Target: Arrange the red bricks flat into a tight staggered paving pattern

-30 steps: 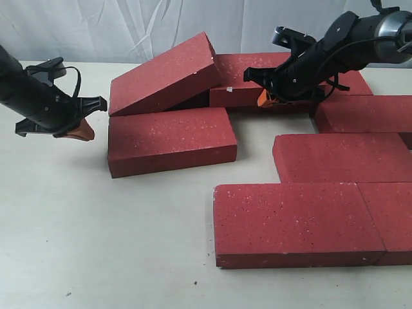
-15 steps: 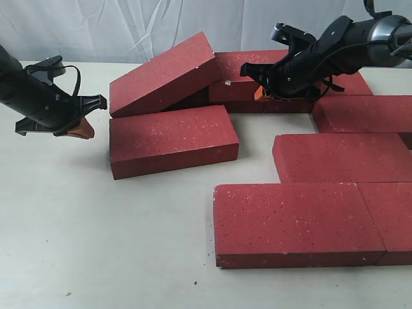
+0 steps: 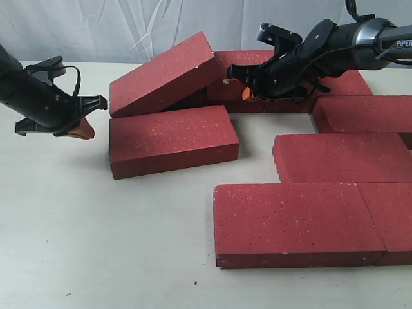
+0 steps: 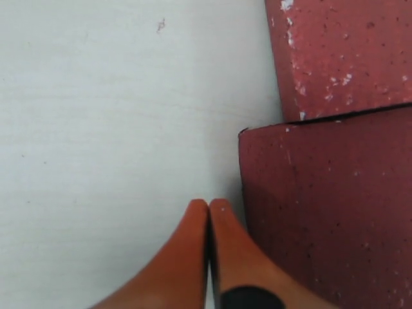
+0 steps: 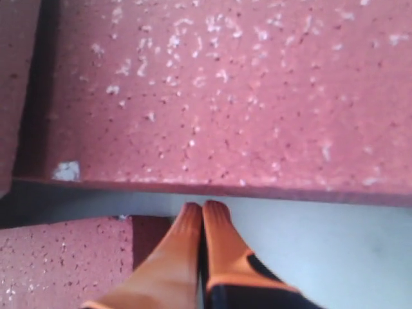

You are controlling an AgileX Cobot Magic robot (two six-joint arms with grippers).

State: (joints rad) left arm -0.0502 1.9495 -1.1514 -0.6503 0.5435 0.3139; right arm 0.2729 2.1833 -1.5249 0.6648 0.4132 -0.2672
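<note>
Several red bricks lie on the pale table. One brick (image 3: 164,71) is tilted, its high end propped on a back brick (image 3: 239,67). A flat brick (image 3: 172,138) lies just in front of the tilted one. More flat bricks (image 3: 341,154) (image 3: 296,222) form rows on the right. My right gripper (image 3: 246,93) (image 5: 203,207) is shut and empty, its tips at the front face of the back brick (image 5: 225,96). My left gripper (image 3: 80,132) (image 4: 209,205) is shut and empty, just off the left end of the flat brick (image 4: 328,225).
A white crumpled backdrop (image 3: 129,26) closes the far side. Bare table (image 3: 96,244) stretches across the front left. A gap of table (image 3: 257,129) opens between the flat left brick and the right-hand rows.
My right gripper has slid leftward along the front of the back brick, staying shut. The left arm has not moved.
</note>
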